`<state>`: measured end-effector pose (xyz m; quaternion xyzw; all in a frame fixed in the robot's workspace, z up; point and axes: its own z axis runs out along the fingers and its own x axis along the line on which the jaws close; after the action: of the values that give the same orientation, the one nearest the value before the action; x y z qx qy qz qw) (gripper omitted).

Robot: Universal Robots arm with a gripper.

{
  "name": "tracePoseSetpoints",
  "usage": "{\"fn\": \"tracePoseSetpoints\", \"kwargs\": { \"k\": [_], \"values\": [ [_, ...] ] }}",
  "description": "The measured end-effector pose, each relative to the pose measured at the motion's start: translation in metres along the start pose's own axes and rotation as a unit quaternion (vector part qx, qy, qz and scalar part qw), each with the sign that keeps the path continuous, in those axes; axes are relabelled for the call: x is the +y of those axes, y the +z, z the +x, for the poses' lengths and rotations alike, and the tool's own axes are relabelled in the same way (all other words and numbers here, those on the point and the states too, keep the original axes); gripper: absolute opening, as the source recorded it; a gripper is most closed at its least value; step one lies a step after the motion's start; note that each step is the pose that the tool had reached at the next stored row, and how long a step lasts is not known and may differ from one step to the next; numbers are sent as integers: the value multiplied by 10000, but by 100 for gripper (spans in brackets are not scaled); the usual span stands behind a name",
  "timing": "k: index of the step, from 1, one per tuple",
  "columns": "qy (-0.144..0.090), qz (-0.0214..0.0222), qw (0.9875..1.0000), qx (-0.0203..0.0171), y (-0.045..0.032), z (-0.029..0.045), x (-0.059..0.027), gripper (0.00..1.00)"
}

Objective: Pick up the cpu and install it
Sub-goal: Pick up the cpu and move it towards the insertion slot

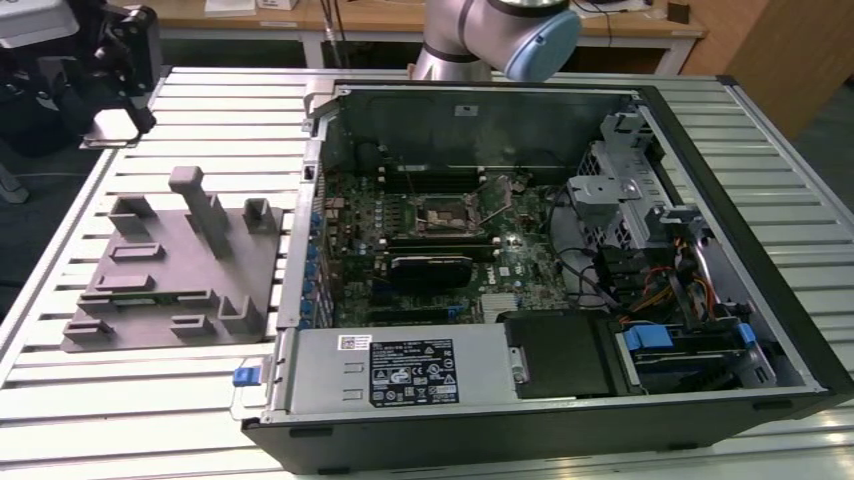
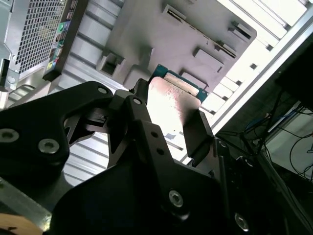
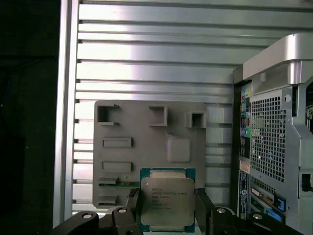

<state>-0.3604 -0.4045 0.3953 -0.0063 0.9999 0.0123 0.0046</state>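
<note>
My hand [image 3: 167, 195] pinches the cpu [image 3: 167, 205] by two opposite edges, clear of the grey tray [image 3: 146, 142]. It is square, without a long axis; its silver plate faces the first wrist camera, edges parallel to the tray's.

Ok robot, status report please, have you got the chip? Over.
The tool shut on the cpu. It hangs above the grey tray, clear of it. Nothing seen in the way.
</note>
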Motion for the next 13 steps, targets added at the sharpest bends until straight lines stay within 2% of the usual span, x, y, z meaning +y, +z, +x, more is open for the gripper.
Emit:
{"fn": "tracePoseSetpoints", "kwargs": {
  "k": [13],
  "values": [
    [0, 1, 10000, 1, 2, -236, -3, 53]
  ]
}}
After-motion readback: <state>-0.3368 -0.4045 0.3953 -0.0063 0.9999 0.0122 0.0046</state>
